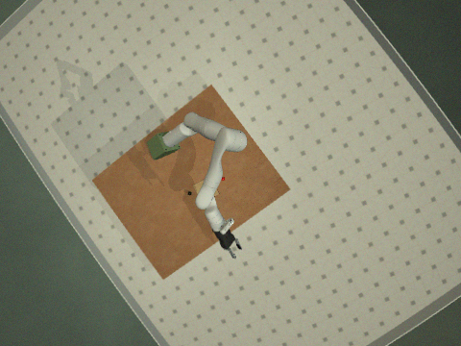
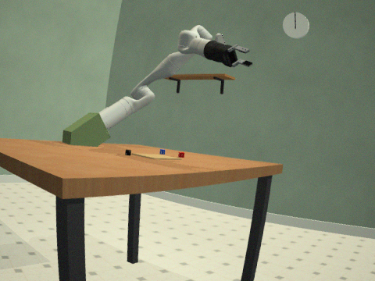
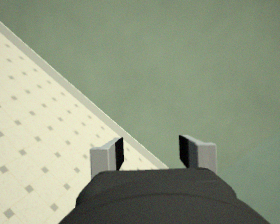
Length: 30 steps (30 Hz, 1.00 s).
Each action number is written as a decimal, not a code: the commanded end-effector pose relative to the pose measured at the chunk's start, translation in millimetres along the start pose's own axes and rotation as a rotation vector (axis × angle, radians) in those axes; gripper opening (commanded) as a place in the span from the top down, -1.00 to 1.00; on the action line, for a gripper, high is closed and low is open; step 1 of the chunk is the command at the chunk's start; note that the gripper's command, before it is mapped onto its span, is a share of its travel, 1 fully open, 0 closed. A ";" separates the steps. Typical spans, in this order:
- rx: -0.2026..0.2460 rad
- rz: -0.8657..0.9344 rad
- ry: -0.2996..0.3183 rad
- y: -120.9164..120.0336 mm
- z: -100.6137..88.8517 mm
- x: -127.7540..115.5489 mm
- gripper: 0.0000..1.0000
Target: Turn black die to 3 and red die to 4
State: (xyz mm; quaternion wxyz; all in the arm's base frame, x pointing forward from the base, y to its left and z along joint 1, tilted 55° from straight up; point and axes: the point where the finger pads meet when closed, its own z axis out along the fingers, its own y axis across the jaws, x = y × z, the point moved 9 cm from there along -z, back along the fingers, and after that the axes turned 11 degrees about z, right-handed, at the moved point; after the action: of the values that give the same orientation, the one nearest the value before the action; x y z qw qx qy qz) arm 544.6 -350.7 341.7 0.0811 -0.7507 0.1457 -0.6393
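Observation:
The thin tan mat (image 2: 158, 156) lies on the wooden table (image 2: 117, 165). The black die (image 2: 127, 152) sits on the table just off the mat's left end; it also shows in the overhead view (image 1: 189, 193). The blue die (image 2: 162, 151) sits on the table just behind the mat. The red die (image 2: 181, 154) sits at the mat's right end, and I cannot tell if it is on the mat; it also shows from above (image 1: 223, 179). The faces are too small to read. My gripper (image 2: 244, 57) (image 3: 151, 148) is open and empty, high above the table, pointing at the wall. From above, my gripper (image 1: 234, 250) is past the table edge.
The arm's green base (image 2: 86, 131) stands at the table's back left. A wall shelf (image 2: 201, 77) hangs behind and below the gripper. A clock (image 2: 295, 25) is on the wall.

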 end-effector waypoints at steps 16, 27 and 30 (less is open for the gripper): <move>-0.002 0.000 0.002 1.0 -0.5 0.9 -1.00; 0.013 -0.037 -0.003 0.2 0.6 -2.0 -1.00; 0.030 -0.075 -0.009 -0.5 1.7 -5.4 -1.00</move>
State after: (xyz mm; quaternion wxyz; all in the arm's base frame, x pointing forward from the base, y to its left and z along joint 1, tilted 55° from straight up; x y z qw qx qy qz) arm 545.5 -346.7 339.3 0.0711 -0.7562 0.1122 -0.6407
